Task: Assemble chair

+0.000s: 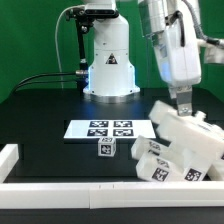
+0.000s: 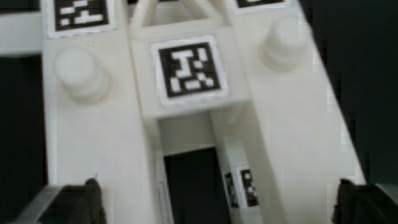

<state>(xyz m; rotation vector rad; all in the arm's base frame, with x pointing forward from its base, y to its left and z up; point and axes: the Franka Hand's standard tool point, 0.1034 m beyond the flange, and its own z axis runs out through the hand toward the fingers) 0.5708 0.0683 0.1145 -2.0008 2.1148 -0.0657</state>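
The chair's white pieces (image 1: 188,145) lie joined in one tilted frame on the exterior view's right, black-and-white tags facing several ways. A small white tagged cube (image 1: 105,148) stands apart, just in front of the marker board (image 1: 110,128). My gripper (image 1: 183,104) hangs directly over the top of the frame. In the wrist view a broad white chair piece (image 2: 187,110) with a square tag (image 2: 187,68) and two round knobs fills the picture. My gripper (image 2: 214,205) is open, its dark fingertips (image 2: 80,203) far apart on either side of that piece. Nothing is held.
The white robot base (image 1: 110,65) stands at the back centre with black cables running off to the left. A low white border rail (image 1: 8,162) edges the black table at the left and along the front.
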